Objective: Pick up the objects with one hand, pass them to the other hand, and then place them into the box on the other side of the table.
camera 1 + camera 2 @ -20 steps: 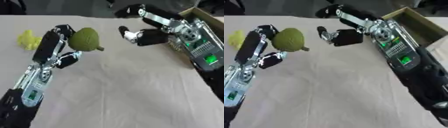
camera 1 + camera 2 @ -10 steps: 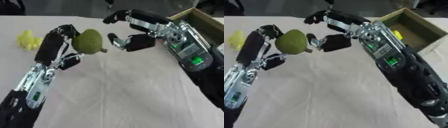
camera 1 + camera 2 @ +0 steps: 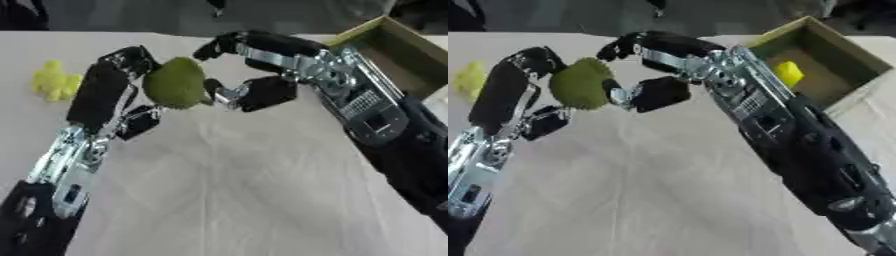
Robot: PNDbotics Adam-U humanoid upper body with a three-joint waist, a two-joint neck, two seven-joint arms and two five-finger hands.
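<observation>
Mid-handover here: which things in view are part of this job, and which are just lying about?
In the job:
- green pear-shaped fruit, held up by the left hand
- right hand, open, closing in on the fruit
- cardboard box at the right, a yellow thing already inside
- yellow object on the table at the left, likely next

Just lying about:
- nothing else on the table

You had two robot hands, left (image 3: 118, 75) and right (image 3: 254, 92), one green fruit (image 3: 175, 82), two yellow items (image 3: 55, 80) (image 3: 788, 73), and one box (image 3: 833, 60).
</observation>
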